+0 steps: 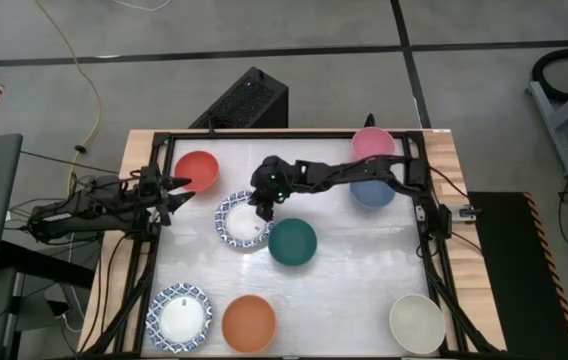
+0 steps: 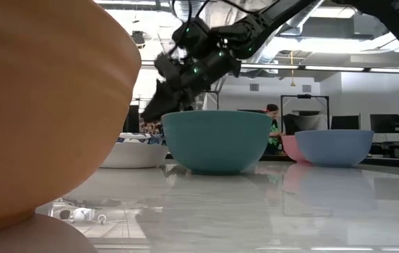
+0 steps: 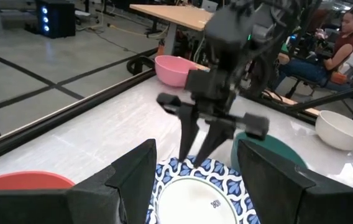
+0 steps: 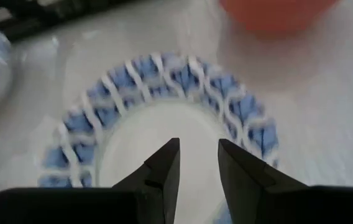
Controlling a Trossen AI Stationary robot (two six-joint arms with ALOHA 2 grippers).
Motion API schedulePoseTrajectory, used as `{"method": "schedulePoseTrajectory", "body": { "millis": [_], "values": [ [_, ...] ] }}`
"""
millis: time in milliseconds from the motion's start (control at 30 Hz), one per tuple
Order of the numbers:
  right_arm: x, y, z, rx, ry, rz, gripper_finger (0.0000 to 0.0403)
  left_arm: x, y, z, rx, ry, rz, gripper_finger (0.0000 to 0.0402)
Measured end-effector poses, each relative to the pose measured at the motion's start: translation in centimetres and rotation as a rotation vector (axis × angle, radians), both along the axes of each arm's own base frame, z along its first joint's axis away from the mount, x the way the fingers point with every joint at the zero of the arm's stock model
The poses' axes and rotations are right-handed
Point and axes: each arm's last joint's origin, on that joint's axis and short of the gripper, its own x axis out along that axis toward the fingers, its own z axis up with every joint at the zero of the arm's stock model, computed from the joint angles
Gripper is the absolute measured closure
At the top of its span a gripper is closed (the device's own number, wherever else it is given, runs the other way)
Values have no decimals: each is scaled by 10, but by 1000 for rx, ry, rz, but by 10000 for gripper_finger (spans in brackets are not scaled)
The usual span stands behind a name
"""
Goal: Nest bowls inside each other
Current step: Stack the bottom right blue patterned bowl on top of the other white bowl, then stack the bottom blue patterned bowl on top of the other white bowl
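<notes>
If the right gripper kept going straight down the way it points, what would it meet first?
Most likely the blue-and-white patterned plate: the right gripper, fingers slightly apart, points down at its white centre. How far above it hangs is unclear.

- Grey concrete floor (image 1: pixel 294 35) crossed by dark lines, with a yellow cable (image 1: pixel 92 95) trailing over it.
- A black box (image 1: pixel 247 100) stands behind the worktop.
- A seated person (image 3: pixel 338 46) and wooden desk (image 3: pixel 176 14) beyond.
</notes>
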Motion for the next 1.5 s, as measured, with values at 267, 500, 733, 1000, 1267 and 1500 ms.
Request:
{"method": "schedulePoseTrajectory", "body": {
  "millis": [267,500,733,1000,1267,1500],
  "values": [
    [6,-3,-26,-6,58,-63,273,2,0,-4,-14,9,0,187],
    [7,-10,-41,-5,90,-92,273,6,0,-12,-38,10,-27,187],
    [6,-11,-36,-23,77,-100,273,7,-1,-7,-51,-47,-38,187],
    [3,-10,-4,-58,-16,-91,273,12,-3,-6,-69,-45,-118,187],
    [-4,0,32,-101,-94,-55,273,34,-1,-15,-99,109,-113,191],
    [-29,29,82,-186,-102,36,273,52,-6,-13,-105,210,-278,216]
  ]
}}
